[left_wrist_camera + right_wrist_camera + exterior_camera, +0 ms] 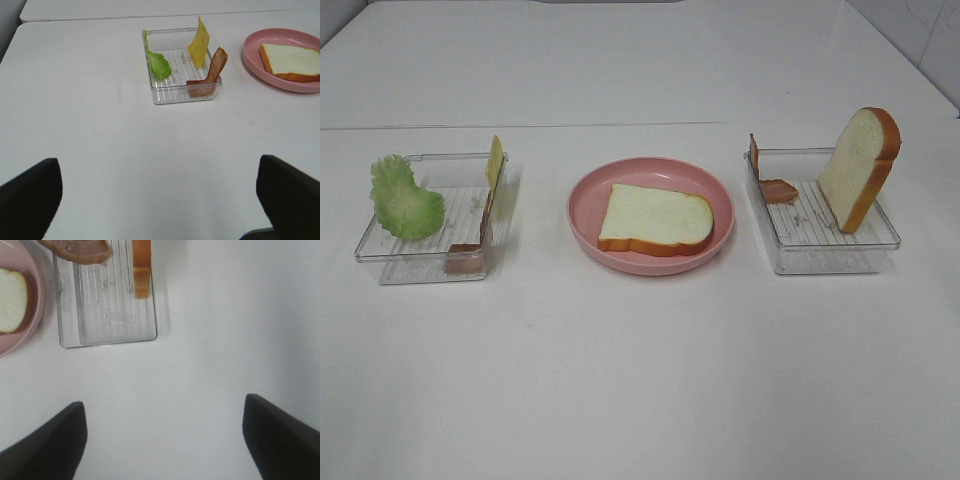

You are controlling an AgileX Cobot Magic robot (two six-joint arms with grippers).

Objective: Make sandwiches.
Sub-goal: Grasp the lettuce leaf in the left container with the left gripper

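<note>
The flat bread slice point(655, 220) lies in the middle of the pink plate point(582, 215) with nothing on top of it. The upright bread slice point(858, 168) stands on edge by the right wall of the right tray point(825, 258) and rises well above the rim. That makes two bread slices, not yet stacked.

The fillings sit in the trays. In the left tray point(420, 270) one lettuce leaf point(405, 200) hangs over the left wall, partly inside and partly outside. One cheese slice point(495, 162) stands against the right wall. The left bacon strip point(465, 258) leans up that same wall from the near corner. In the right tray the right bacon point(779, 190) lies at the far left. A reddish end pokes up at the corner beside it, and I cannot tell whether that is the same strip or a second one.

There are two trays and one plate, set in a row on the white worktop point(640, 400) with the plate between the trays and apart from both.

The right wrist view cuts off the upright slice, the bacon and the plate at its edges. The left wrist view clips the plate.

The left tool point(157, 172) and the right tool point(164, 407) show only as dark fingers cut by the frame. Both are spread wide and hold nothing.
</note>
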